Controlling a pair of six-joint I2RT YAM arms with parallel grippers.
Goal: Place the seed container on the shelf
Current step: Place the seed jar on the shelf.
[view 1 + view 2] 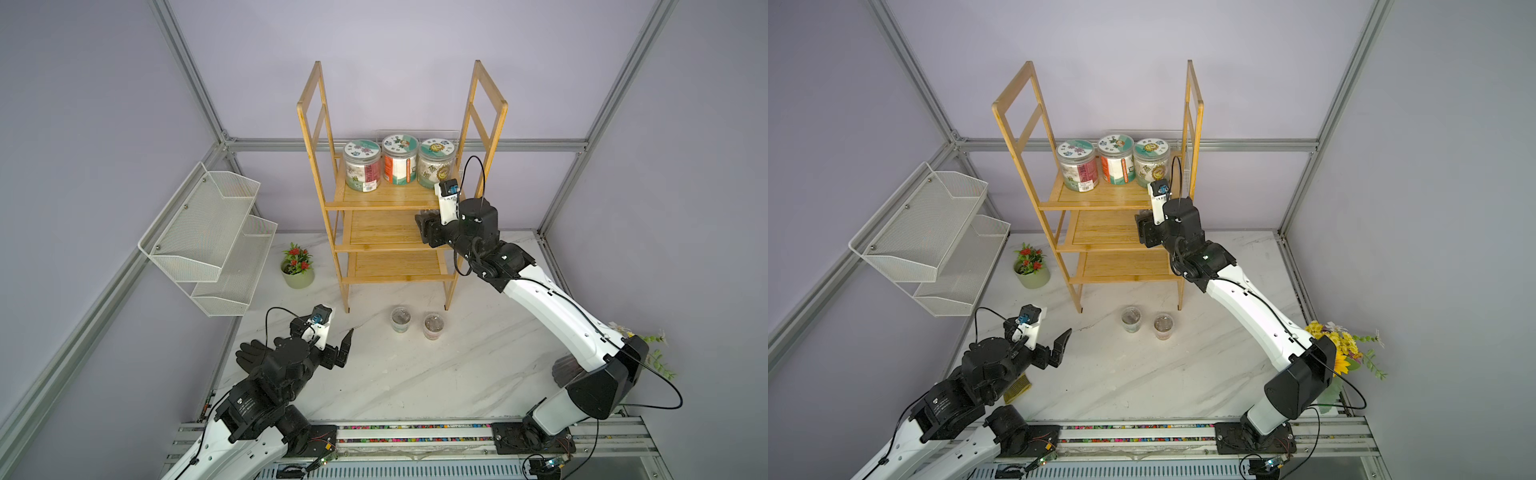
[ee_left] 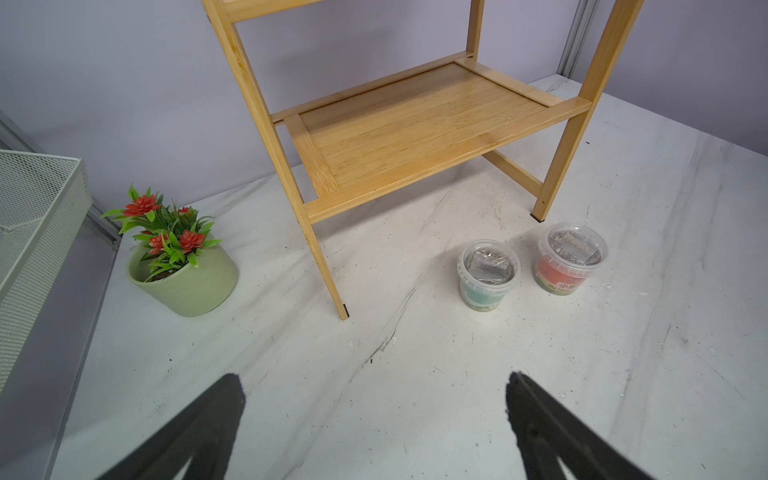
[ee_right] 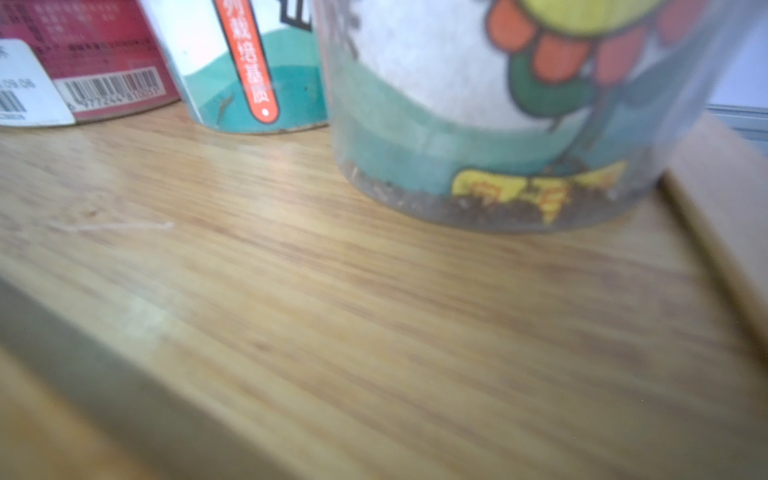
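Closest to the right wrist lens, the seed container [image 3: 478,104] with the sunflower label is seen upright on the top tier of the shelf [image 3: 374,311], at that tier's right end, just beside the side frame. A teal-and-orange jar [image 3: 249,83] and a red jar [image 3: 104,50] are lined up next to it on the same tier. In both top views the three are shown as one row.

The right tool [image 1: 420,227] is poised at the shelf's front right corner, below the front edge of the top tier and seen against the right end of the middle tier. The seed container [image 1: 434,166] stands above and behind it, near but apart, with bare tier between. How wide this tool stands cannot be told. Its fingers are not shown in the wrist view and are only a dark mass in the top views.

The left tool [image 2: 374,378] is spread wide with nothing between its fingers, low over the worktop [image 2: 415,415] and well apart from the shelf. Two small lidded tubs [image 2: 488,272] are set side by side on the worktop near the shelf's front right leg.
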